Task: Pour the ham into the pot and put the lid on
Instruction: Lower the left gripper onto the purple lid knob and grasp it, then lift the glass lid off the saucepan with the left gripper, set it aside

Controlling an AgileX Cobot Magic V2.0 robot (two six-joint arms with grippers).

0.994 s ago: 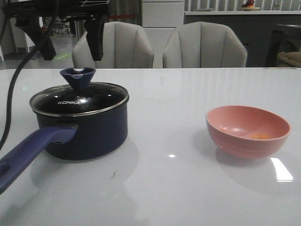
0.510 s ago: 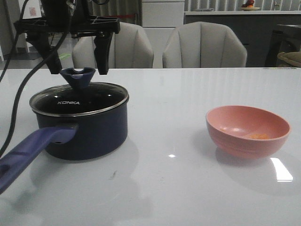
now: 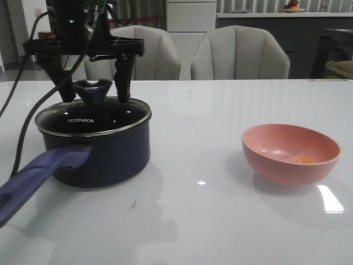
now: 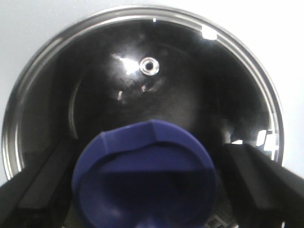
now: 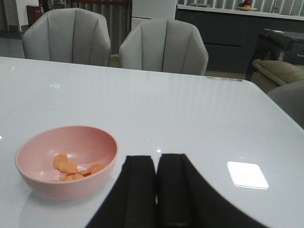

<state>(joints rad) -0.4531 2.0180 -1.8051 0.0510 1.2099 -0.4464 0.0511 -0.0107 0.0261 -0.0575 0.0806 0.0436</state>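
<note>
Ham (image 5: 73, 170) lies in a pink bowl (image 3: 290, 153) toward the desk's right edge, well apart from the lidded pot (image 3: 96, 154) at the left. The left gripper (image 3: 94, 83) straddles the lid (image 3: 92, 116) knob, jaws open; the right gripper (image 5: 156, 178) is closed. Glossy white desk (image 3: 209, 221), two grey chairs (image 3: 240, 52) behind.

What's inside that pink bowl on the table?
The pink bowl holds a few thin orange ham slices piled at the bottom. The rest of its inside looks bare. Whatever lies beneath the slices is hidden, and the front view shows only an orange speck over the rim.
</note>
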